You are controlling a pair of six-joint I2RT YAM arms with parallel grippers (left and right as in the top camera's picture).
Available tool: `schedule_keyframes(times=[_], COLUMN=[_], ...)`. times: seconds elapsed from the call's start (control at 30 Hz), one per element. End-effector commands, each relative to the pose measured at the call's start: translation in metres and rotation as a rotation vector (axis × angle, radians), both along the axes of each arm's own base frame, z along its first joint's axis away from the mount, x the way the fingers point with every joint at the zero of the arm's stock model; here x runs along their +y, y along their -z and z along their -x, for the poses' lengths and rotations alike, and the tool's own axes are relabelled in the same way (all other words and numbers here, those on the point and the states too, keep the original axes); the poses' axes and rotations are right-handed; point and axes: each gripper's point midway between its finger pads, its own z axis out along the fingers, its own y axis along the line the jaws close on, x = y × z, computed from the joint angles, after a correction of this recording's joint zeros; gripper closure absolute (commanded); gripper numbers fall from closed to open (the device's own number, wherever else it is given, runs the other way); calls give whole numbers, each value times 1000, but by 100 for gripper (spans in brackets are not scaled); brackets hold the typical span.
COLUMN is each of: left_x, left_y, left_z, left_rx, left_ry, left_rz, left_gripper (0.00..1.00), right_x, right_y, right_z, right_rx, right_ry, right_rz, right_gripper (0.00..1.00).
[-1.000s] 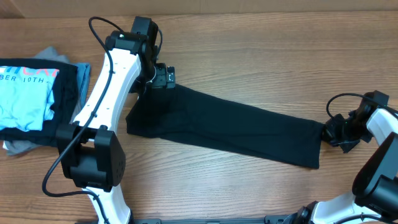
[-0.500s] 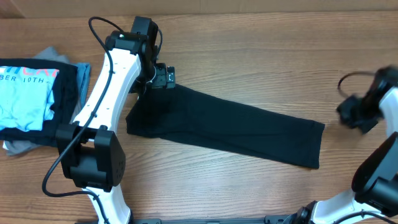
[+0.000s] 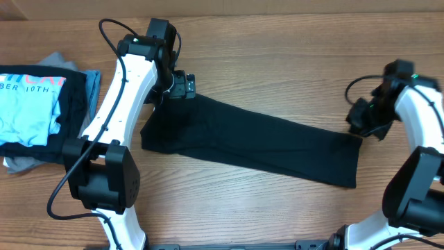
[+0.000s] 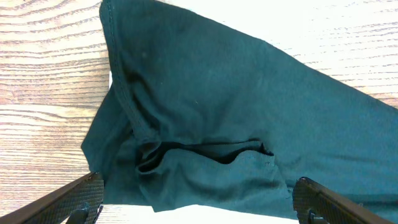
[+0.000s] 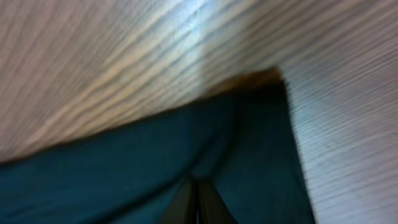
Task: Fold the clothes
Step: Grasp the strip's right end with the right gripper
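**While both arms are standing at its ends: one black garment, part-folded, mid-table**

Since it is lying as a long narrow band, the black garment (image 3: 250, 142) is stretching slantwise across the wooden table (image 3: 277, 55), from upper left down to lower right.

- Left end: bunching into loose folds, with a stitched hem and a tucked layer showing in the left wrist view.
- Right end: lying flat and square-cut.
- Left gripper (image 3: 182, 85): hanging over the bunched left end with its jaws spread wide, holding nothing.
- Right gripper (image 3: 361, 119): hovering just beside the upper right corner with its fingers pressed together. The blurred wrist view is showing no cloth between them.
- Set aside at far left: a light blue T-shirt (image 3: 28, 107) with white lettering is sitting on a pile, and a grey garment (image 3: 21, 163) is peeking out beneath it.

Handling, as a judgement: the fabric is looking thin, light and limp, so it is likely sagging wherever unsupported and sliding easily over the wood. Layers are probably shifting apart unless pinched together. Best hold: the two corners of the flat right end, gripping through every layer.
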Motion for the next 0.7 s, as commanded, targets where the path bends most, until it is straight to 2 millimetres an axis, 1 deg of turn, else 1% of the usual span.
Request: schedule_keyframes(times=[0.0,0.23,0.4,0.5,0.67], left_x=[-1,-1,-1,-1,-1], left_y=[1,1,1,1,1], left_z=[-2,-2,-2,-2,-2], left_rx=[2,2,2,2,2], left_ry=[3,3,3,3,3], left_rz=[10,10,10,10,10], left_gripper=[0,0,0,0,0], right_x=[10,15,18,17,11], right_y=[27,67,80,84,85], right_z=[13,30,30,27,6], right_rx=[19,10,-22,-48,-142], right_ry=[-12,-5,-4,-5,17], right_rz=[-15,-14,-20,-12,12], right_gripper=[96,96,96,96,96])
